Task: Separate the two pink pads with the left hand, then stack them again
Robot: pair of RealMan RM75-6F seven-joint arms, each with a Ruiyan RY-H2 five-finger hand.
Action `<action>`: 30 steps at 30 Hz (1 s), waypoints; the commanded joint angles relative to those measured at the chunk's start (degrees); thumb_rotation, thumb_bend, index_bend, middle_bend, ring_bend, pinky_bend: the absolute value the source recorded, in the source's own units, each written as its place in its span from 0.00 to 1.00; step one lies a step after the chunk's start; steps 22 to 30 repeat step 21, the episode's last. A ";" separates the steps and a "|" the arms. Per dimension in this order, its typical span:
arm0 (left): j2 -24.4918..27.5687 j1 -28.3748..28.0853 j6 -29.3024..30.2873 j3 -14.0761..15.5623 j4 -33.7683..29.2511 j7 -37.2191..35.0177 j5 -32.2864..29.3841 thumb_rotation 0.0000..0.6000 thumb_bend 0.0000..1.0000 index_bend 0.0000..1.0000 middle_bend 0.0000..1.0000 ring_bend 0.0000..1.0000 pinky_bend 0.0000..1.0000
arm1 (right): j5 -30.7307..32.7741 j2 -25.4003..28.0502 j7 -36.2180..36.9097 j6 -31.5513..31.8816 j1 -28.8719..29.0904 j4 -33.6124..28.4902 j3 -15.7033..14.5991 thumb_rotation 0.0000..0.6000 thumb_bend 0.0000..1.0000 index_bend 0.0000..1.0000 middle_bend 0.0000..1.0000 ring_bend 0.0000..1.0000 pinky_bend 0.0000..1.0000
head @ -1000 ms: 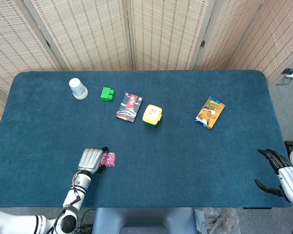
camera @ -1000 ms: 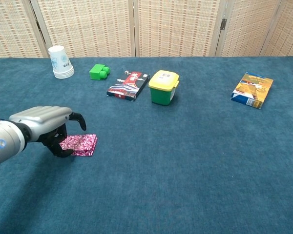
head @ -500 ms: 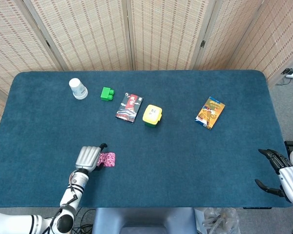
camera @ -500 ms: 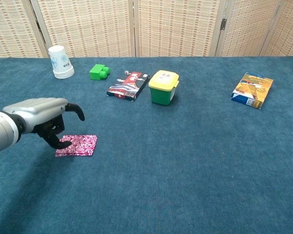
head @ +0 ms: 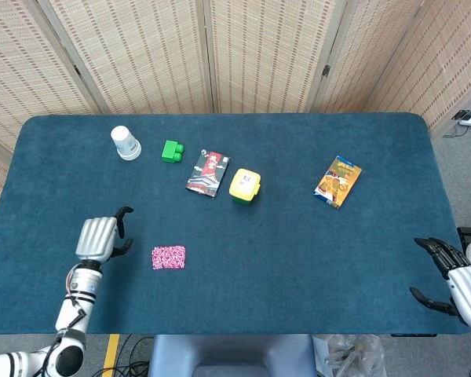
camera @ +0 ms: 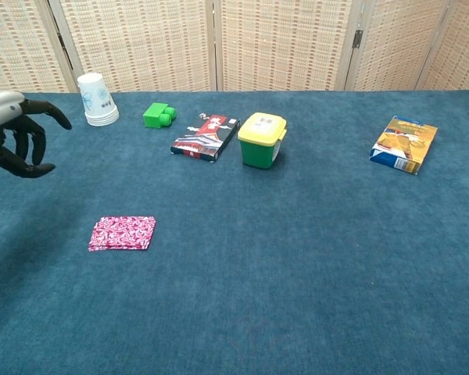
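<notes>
Your left hand (head: 99,237): raised off the table (head: 298,259), holding nothing, fingers loosely spread and curved; it sits at about nine o'clock from the pink pads (head: 168,257), apart from them.

Pink pads: lying flat on the blue cloth, near the front-left of the table; they read as one patterned rectangle, so you cannot tell from here whether it is two pads stacked.

Your right hand (head: 447,276): at the table's front-right corner, fingers apart, nothing in them.

Back row, roughly twelve o'clock from the pads: paper cups (camera: 97,99), green block (camera: 159,115), dark packet (camera: 205,136), yellow-lidded green container (camera: 261,140). Orange snack box (camera: 404,144) at two o'clock.
</notes>
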 commanded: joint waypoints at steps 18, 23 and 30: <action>9.67 19.13 19.41 8.20 1.95 -15.37 21.87 1.00 0.36 0.26 0.33 0.29 0.42 | -1.46 -0.28 0.12 -0.66 1.69 -0.94 0.34 1.00 0.28 0.10 0.16 0.12 0.16; 10.19 21.40 22.17 8.78 1.99 -15.80 24.02 1.00 0.36 0.26 0.32 0.28 0.40 | -1.52 -0.36 -0.38 -1.23 1.99 -1.33 0.23 1.00 0.28 0.10 0.16 0.12 0.16; 10.19 21.40 22.17 8.78 1.99 -15.80 24.02 1.00 0.36 0.26 0.32 0.28 0.40 | -1.52 -0.36 -0.38 -1.23 1.99 -1.33 0.23 1.00 0.28 0.10 0.16 0.12 0.16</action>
